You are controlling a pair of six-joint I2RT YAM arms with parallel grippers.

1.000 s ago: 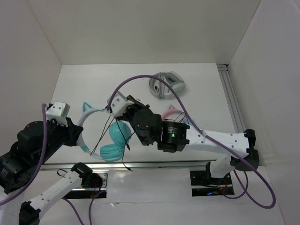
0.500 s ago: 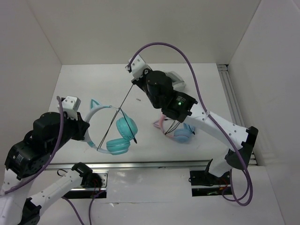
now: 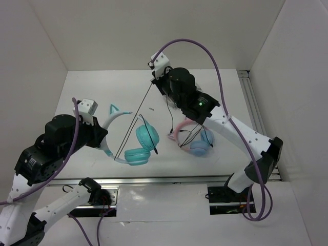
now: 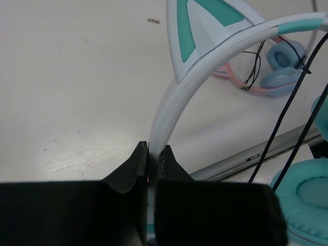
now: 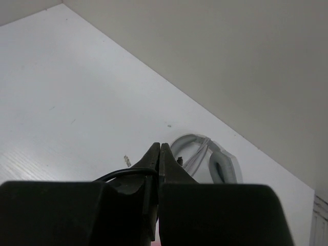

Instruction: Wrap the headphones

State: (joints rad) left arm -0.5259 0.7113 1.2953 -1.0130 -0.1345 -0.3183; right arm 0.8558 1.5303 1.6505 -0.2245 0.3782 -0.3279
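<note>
Left gripper (image 4: 151, 151) is fully closed on the headphones (image 3: 137, 155), pinching the pale headband (image 4: 171, 105) near its middle, just below a cat ear (image 4: 205, 25). The headphones sit left of centre over the table (image 3: 102, 87), headband toward the left arm and both teal ear cups (image 3: 148, 137) pointing toward the middle of the table; can't tell if the cups touch the table. Right gripper (image 5: 159, 149) is closed as well, pads pressed together. The thin black cable (image 4: 287, 110) comes out at its fingers in the right wrist view, so it looks pinched there. From the top view, the right gripper is up high toward the back of the table, and the cable runs taut in a straight diagonal from it down to the lower ear cup. More of the cable hangs slack around the cups. Pink headphones (image 3: 197, 147) with pale blue cups lie on the table under the right arm, apart from the teal pair. Grey-and-white headphones (image 5: 220, 169) sit at the back, near the wall.
</note>
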